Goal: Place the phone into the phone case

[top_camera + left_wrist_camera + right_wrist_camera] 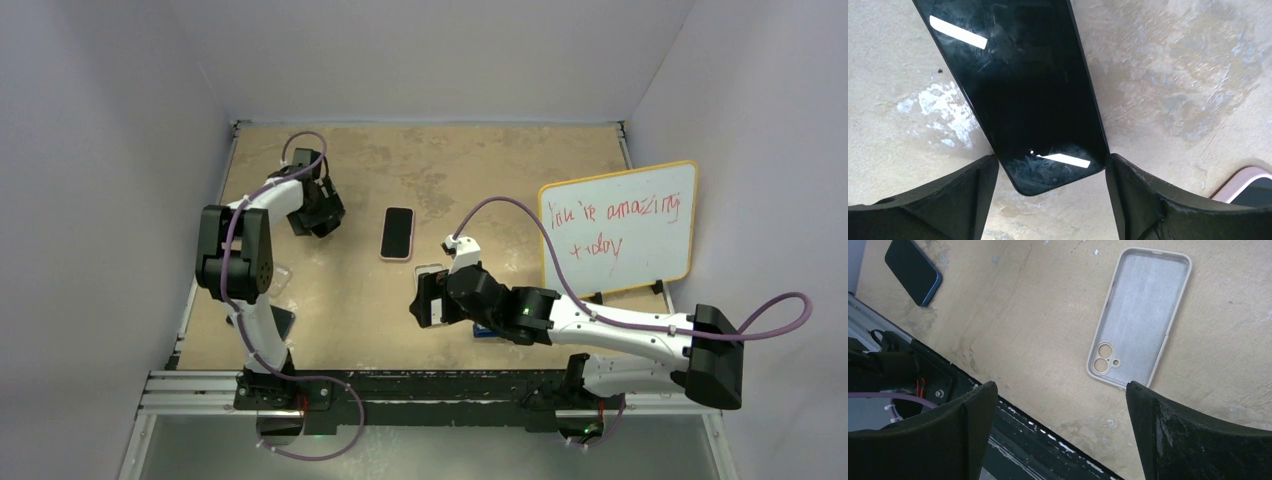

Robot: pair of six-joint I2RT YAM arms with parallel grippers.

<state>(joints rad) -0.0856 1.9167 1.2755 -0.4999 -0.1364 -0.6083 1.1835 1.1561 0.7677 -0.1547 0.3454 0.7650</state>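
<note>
My left gripper point(320, 215) is at the back left of the table. In the left wrist view the left gripper point(1050, 161) is open around the near end of a black phone point(1023, 85), one fingertip on each long edge, above the table. My right gripper point(425, 300) is open and empty near the table's front middle. In the right wrist view the right gripper point(1060, 390) hangs above the table, with an empty light grey phone case point(1140, 315) lying open side up ahead of its right finger point(1168, 425).
A phone in a pink case point(398, 233) lies mid-table and shows in the left wrist view point(1248, 185). A blue-edged phone point(913, 270) lies near the left arm's base point(275, 320). A whiteboard point(618, 228) stands at the right. The black front rail point(1013, 425) runs along the table's front edge.
</note>
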